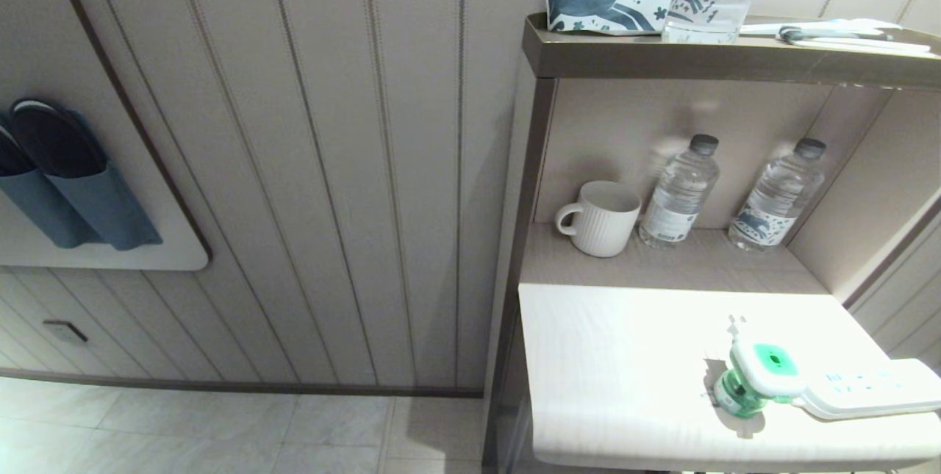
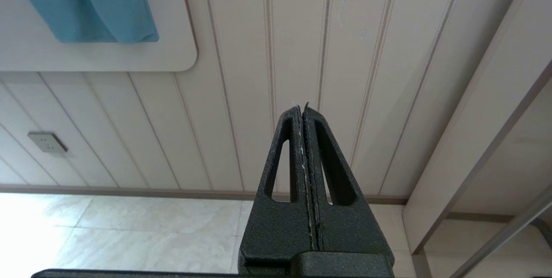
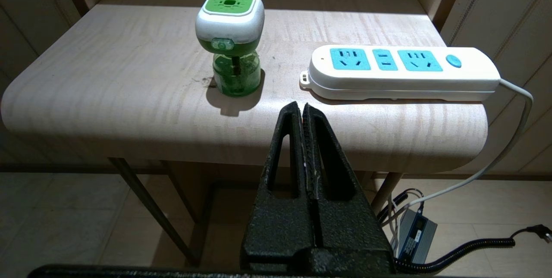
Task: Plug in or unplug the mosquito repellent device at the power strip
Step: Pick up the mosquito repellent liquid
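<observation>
The black left gripper hung with its jaws pressed together, facing the ribbed beige wall panel, well left of the pale rounded wooden table. On that table the small white-headed, green-capped mosquito repellent device stood upright on its translucent green bottle, unplugged, near the long white power strip. The black right gripper, jaws closed and empty, hung before the table's front edge.
</observation>
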